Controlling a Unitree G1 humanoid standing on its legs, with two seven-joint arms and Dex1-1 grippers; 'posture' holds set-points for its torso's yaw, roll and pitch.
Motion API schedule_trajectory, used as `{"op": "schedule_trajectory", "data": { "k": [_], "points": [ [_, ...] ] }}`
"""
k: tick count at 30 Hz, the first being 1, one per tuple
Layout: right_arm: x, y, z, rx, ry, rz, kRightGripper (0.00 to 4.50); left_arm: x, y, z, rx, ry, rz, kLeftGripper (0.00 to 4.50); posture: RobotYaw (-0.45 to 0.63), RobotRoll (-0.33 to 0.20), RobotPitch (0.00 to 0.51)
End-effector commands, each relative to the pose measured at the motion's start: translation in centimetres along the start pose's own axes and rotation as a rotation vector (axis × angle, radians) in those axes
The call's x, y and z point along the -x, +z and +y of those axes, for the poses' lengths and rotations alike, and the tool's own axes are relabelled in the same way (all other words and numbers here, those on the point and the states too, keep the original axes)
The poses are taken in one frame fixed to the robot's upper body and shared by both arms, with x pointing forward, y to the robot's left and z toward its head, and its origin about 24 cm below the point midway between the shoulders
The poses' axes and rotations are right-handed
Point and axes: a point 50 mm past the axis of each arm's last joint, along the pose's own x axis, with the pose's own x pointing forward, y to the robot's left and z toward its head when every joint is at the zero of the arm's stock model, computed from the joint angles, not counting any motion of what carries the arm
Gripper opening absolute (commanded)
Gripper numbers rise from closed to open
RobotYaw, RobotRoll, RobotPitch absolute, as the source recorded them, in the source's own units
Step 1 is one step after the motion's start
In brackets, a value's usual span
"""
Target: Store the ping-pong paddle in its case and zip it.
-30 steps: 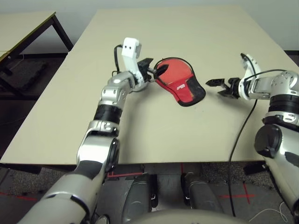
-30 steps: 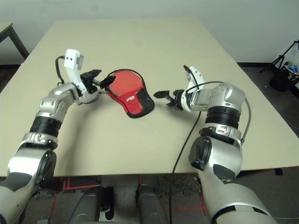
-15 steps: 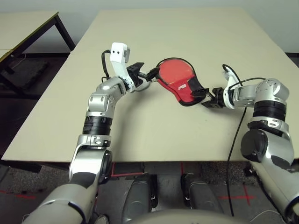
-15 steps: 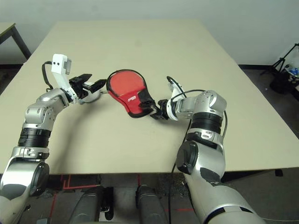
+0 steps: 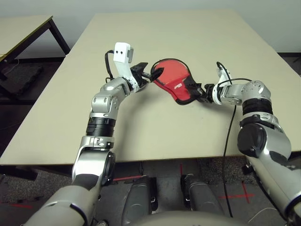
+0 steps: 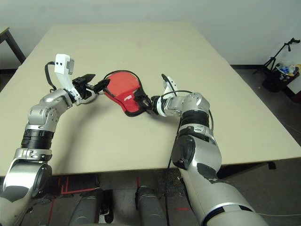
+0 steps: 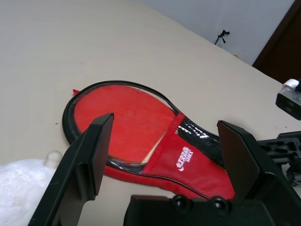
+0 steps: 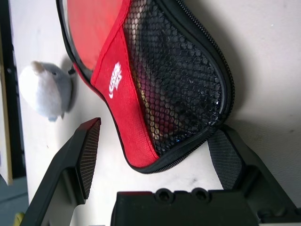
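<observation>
Jaws released on both sides, paddle mostly in, zip not yet run.

Left gripper [image 5: 151, 74] gaping at the round end of the case [image 5: 175, 79], grasping nothing, white pom-pom [image 7: 21, 186] just beside it; case lying flat near mid-counter [image 5: 155, 136] with the ping-pong paddle [image 7: 127, 120] inside, red face showing through the unclosed round edge, handle under the black mesh at the narrow end; right gripper [image 6: 143, 101] spread wide around that narrow end, not clamped. Judged: insertion largely done, zipping entirely left. Hard to make out: zipper pull's position, whether the paddle sits fully home, and whether either jaw touches the fabric.
</observation>
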Motion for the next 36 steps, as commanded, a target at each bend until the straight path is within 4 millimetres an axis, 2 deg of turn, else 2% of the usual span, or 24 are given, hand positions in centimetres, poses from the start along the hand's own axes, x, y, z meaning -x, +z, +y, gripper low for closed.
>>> {"op": "schedule_trajectory", "data": {
  "k": [1,3,6,18,22,27,30,34,35,36],
  "points": [
    [-1.2,-1.3,-0.9,-0.043,-0.032,0.019,4.48,-0.3,0.1,-0.4,-0.001,-0.013,0.003,4.50,0.06,0.000,0.143],
    [-1.4,-1.4,-0.9,-0.051,-0.026,0.013,4.48,-0.3,0.1,-0.5,-0.001,-0.013,0.002,4.50,0.06,0.000,0.144],
    [-1.7,-1.7,-1.0,-0.067,-0.010,0.009,3.91,-0.3,0.1,-0.5,0.000,-0.008,-0.003,4.50,0.07,0.000,0.137],
    [-1.9,-2.2,-1.5,-0.013,-0.022,0.024,0.09,-0.2,0.1,-0.3,-0.008,0.001,-0.003,4.50,0.07,0.000,0.127],
    [-1.1,-2.9,-1.1,-0.005,-0.010,0.119,0.02,-0.2,-0.1,-0.4,-0.013,-0.002,0.005,4.50,0.07,0.000,0.127],
    [1.5,-5.1,-0.8,0.000,-0.004,0.260,0.02,-0.1,-0.1,-0.4,-0.024,0.001,0.009,4.50,0.06,0.000,0.134],
    [2.5,-7.5,-1.2,-0.033,0.013,0.201,0.02,0.0,-0.1,-0.3,-0.033,0.005,0.010,4.50,0.06,0.000,0.135],
    [4.1,-10.9,-0.1,-0.161,-0.049,0.038,0.02,-0.1,-0.4,-0.2,-0.033,0.006,0.014,4.50,0.04,0.000,0.136],
    [5.3,-10.7,0.6,-0.196,-0.067,-0.033,0.02,-0.1,-0.5,-0.3,-0.034,0.003,0.017,4.50,0.03,0.000,0.136],
    [6.1,-11.0,1.2,-0.252,-0.077,-0.020,0.02,-0.2,-0.5,-0.3,-0.034,0.000,0.019,4.50,0.02,0.000,0.136]
  ]
}}
